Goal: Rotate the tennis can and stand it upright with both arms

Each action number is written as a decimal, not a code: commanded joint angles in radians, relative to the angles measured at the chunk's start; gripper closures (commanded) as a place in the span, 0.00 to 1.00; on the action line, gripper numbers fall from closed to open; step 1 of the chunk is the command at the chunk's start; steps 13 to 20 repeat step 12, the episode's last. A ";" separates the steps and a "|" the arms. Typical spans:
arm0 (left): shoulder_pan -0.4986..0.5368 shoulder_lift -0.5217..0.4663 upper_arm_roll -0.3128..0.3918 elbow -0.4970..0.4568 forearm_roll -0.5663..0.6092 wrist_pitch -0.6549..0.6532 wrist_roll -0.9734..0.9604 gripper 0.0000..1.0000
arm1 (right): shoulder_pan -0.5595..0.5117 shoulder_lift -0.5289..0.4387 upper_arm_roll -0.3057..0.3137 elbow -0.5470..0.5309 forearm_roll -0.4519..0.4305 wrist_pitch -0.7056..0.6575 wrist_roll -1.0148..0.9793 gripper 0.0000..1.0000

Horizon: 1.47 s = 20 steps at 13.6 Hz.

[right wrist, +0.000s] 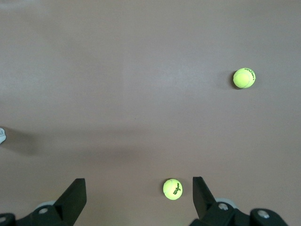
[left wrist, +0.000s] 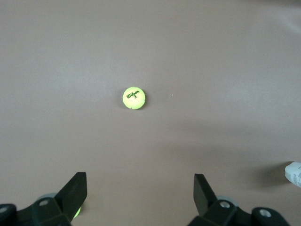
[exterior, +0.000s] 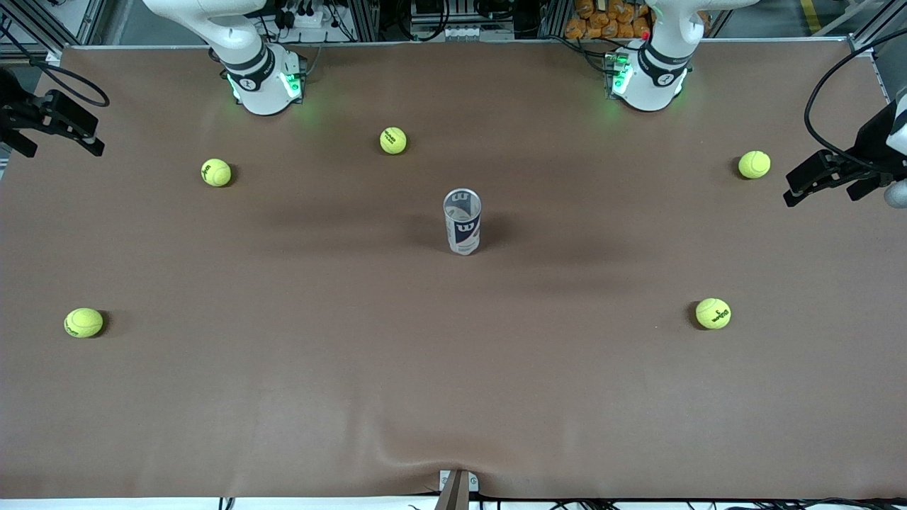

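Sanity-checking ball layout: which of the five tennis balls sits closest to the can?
The ball between the two arm bases, farther from the front camera than the can. The other four lie well out toward the table's ends.

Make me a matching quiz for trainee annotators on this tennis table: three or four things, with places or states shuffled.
Things
1. silvery cylindrical tennis can
2. black two-finger left gripper
3. black two-finger right gripper
4. brown table mat

States or places
A. open, at the right arm's end of the table
B. upright, mid-table
C. wrinkled along the edge nearest the front camera
D. open, at the left arm's end of the table

Pairs: 1-B, 2-D, 3-A, 4-C
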 commanded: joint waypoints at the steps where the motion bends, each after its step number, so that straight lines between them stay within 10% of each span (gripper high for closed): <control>1: 0.005 -0.010 -0.007 0.005 0.015 -0.036 0.011 0.00 | 0.002 -0.014 -0.003 -0.018 0.006 0.000 -0.008 0.00; 20: 0.007 -0.010 -0.020 0.014 0.008 -0.138 0.031 0.00 | 0.002 -0.009 -0.003 -0.018 0.006 0.005 -0.007 0.00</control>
